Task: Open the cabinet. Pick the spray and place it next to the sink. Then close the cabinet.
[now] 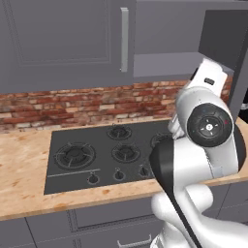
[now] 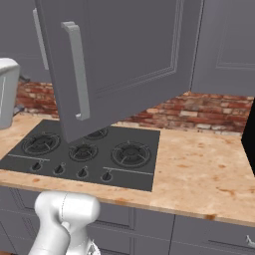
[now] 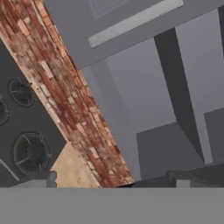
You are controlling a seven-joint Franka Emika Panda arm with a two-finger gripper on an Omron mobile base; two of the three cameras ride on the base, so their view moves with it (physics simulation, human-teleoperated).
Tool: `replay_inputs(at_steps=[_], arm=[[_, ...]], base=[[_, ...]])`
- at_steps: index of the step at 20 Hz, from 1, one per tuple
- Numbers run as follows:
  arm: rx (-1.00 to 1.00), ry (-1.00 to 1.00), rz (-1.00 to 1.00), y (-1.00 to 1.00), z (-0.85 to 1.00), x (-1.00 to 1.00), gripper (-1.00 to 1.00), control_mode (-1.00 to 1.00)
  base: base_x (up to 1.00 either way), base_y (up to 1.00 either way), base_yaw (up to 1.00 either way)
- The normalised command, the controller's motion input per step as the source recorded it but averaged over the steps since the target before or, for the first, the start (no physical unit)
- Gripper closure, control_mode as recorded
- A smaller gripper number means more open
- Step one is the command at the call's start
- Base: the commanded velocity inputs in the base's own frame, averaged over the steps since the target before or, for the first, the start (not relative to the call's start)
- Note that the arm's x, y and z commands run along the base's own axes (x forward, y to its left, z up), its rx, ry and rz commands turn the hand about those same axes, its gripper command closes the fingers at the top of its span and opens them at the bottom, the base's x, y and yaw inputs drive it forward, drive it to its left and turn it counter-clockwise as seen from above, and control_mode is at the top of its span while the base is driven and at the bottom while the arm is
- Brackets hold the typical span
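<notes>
Two doors belong to the cabinet (image 2: 124, 55) above the hob (image 1: 104, 155): its right-hand door (image 2: 119, 64) stands swung out over the burners, its silver bar handle (image 2: 77, 69) facing the right base camera, while the left-hand door (image 1: 63, 38) is flat shut with its own handle (image 1: 124, 39) well above the hob's back edge. Behind the hob runs a red brick backsplash (image 1: 72, 104), and the hob sits sunk in a pale wooden counter (image 2: 199, 164). From the hand camera, tilted, the opened cabinet interior (image 3: 144, 96) is grey and bare where visible; I cannot make out the spray inside it. Finger tips (image 3: 41, 177) of the end effector (image 3: 111, 181) stand far apart at the frame's bottom, spread wide and holding nothing, pointed up toward the cabinet, above and right of the hob
</notes>
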Motion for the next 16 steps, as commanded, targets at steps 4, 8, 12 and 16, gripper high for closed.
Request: replay_inputs(at_steps=[4,8,12,16], arm=[[-0.09,0.02,0.00,-0.15,0.00,0.17,-1.00,-1.00],[-0.05,0.07,-0.10,-0.01,-0.01,0.33,-1.00,-1.00],[-0.01,0.10,-0.20,-0.16,-0.02,0.40,-1.00,-1.00],[0.00,0.07,-0.27,-0.15,0.00,0.27,-1.00,-1.00]], base=[[0.00,0.00,0.00],[0.00,0.00,0.00],[0.00,0.00,0.00],[0.00,0.00,0.00]])
